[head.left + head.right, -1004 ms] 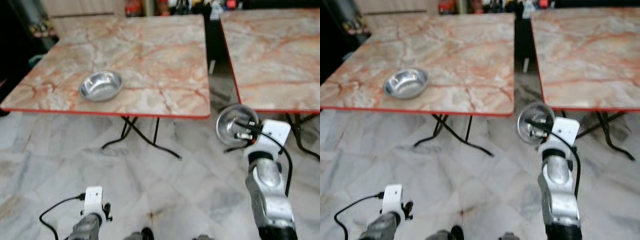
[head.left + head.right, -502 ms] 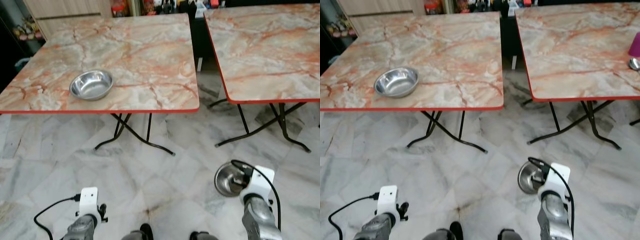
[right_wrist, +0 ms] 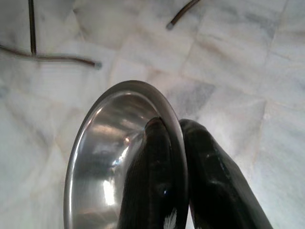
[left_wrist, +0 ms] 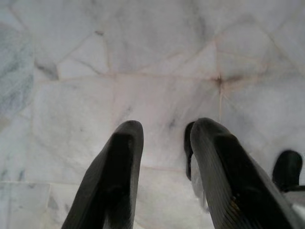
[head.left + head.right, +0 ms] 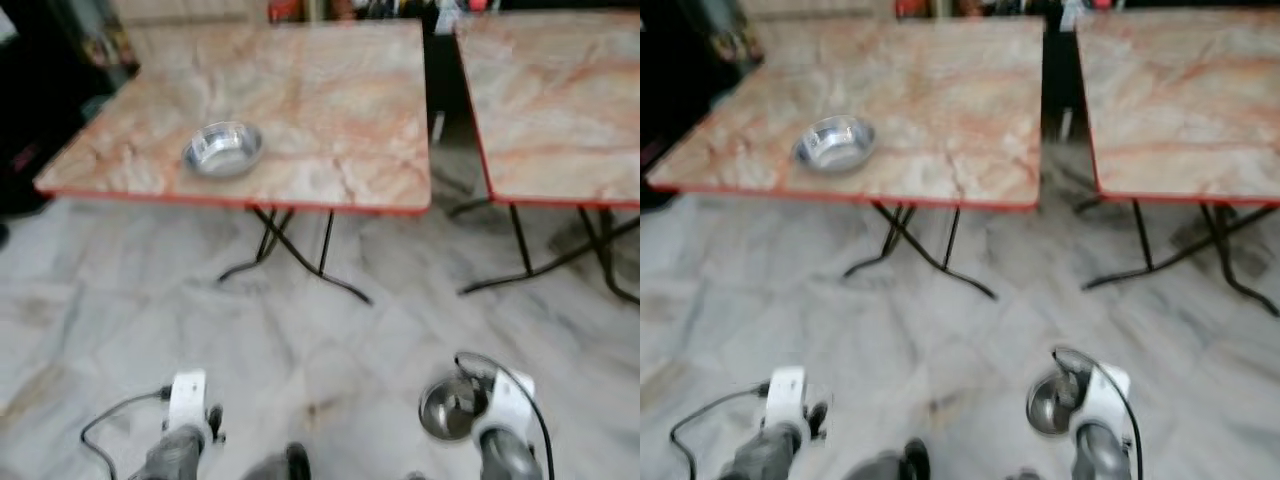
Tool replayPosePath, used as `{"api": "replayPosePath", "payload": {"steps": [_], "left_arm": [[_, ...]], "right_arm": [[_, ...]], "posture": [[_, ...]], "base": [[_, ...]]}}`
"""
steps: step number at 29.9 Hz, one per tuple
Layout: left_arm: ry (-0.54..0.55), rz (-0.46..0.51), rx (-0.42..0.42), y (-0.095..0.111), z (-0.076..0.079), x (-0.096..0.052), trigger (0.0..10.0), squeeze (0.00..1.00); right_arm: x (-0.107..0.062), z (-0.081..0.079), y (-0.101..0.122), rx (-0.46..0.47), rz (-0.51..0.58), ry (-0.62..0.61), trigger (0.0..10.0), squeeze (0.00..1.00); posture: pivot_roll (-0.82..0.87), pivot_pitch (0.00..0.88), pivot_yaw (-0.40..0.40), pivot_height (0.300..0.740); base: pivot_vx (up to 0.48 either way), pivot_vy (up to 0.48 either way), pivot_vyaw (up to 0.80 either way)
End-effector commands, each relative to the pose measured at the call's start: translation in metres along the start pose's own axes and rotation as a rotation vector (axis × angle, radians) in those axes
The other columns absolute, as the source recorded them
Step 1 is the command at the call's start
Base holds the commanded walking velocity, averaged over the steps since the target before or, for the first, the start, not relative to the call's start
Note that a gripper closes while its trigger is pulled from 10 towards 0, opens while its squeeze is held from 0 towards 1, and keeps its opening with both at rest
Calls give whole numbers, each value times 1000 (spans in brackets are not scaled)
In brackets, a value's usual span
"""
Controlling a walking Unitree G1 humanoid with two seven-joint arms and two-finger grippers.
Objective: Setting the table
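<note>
Bowl point(image 3: 119, 157) hangs low over the floor point(image 5: 330, 380), its rim pinched between the two fingers of the right pincer point(image 3: 174, 143); one finger sits inside, one outside; I think it should stay level and tight while carried. Left pincer point(image 4: 162, 143) hangs idle, fingers apart. Ahead and up from the right pincer stand two tables point(image 5: 330, 110); the left one has a second bowl point(image 5: 222, 148); beside it is lots of bare top. Watch the red edge point(image 5: 330, 207) and the legs point(image 5: 300, 255) below.

Two marble-topped tables point(image 5: 330, 120) point(image 5: 560, 110), two steel bowls point(image 5: 223, 148) point(image 5: 450, 408), two robot grippers point(image 4: 162, 162) point(image 3: 174, 157).
</note>
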State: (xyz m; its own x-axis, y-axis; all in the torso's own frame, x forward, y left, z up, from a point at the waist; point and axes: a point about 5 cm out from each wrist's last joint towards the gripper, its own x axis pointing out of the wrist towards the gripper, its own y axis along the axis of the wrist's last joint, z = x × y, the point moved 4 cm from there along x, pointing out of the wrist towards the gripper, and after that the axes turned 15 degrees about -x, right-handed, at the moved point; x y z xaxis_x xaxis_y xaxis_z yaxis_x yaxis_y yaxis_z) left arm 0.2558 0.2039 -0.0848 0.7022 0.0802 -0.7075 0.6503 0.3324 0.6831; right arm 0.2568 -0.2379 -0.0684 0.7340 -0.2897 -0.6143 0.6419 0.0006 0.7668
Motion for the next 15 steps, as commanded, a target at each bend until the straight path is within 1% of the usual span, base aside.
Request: {"api": "replayPosePath", "payload": {"steps": [1,3,9,15], "left_arm": [[11,-5,12,0,-2,0,10000,0],[9,-5,13,0,-3,0,10000,0],[12,-1,13,1,-5,0,10000,0],[10,2,14,2,-3,0,10000,0]], "right_arm": [[-3,-3,-13,17,-37,7,10000,0],[-3,-2,-20,15,-60,7,10000,0],[-3,-4,-20,27,-57,7,10000,0],[-4,-3,-25,26,-76,4,10000,0]], "posture": [[-123,164,92,740],[-123,164,92,740],[-124,165,92,740],[-123,164,91,740]], "base": [[0,0,0],[0,0,0],[0,0,0],[0,0,0]]}}
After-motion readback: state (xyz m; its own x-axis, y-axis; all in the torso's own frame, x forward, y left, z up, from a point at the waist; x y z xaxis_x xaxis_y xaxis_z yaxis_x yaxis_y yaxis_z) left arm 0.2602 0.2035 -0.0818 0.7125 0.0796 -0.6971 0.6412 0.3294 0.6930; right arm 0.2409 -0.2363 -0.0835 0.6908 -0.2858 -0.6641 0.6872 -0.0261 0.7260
